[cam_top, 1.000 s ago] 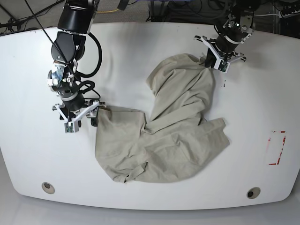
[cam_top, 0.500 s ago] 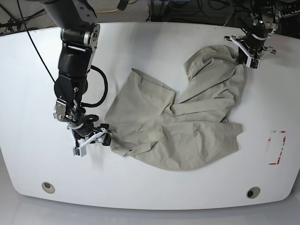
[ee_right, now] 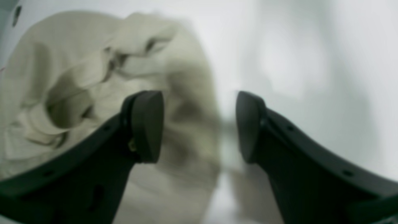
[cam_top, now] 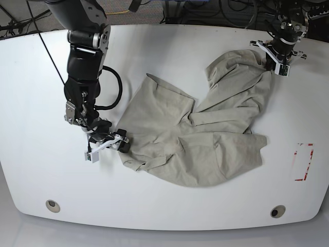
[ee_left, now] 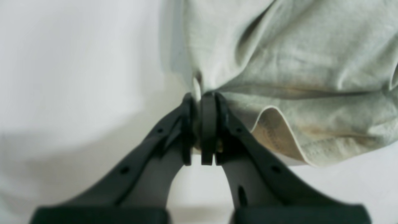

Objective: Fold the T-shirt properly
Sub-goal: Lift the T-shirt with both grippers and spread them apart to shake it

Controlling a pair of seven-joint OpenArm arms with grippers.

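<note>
The pale beige T-shirt (cam_top: 205, 134) lies crumpled and partly spread across the middle of the white table (cam_top: 169, 46). My left gripper (cam_top: 278, 60) is at the shirt's far right corner. In the left wrist view it (ee_left: 200, 102) is shut on a pinch of the T-shirt (ee_left: 295, 77), with a stitched hem hanging beside it. My right gripper (cam_top: 109, 145) sits low at the shirt's near left edge. In the right wrist view it (ee_right: 199, 124) is open and holds nothing. The blurred T-shirt (ee_right: 77, 77) lies beyond its left finger.
A red-outlined rectangle (cam_top: 302, 162) is marked near the table's right edge. Two round inserts (cam_top: 52, 206) (cam_top: 278, 211) sit near the front edge. Cables and gear lie behind the table's back edge.
Over the last second the left arm dragged the shirt to the right and spread it. Since half a second ago the right gripper has shifted slightly toward the shirt and the left slightly right.
</note>
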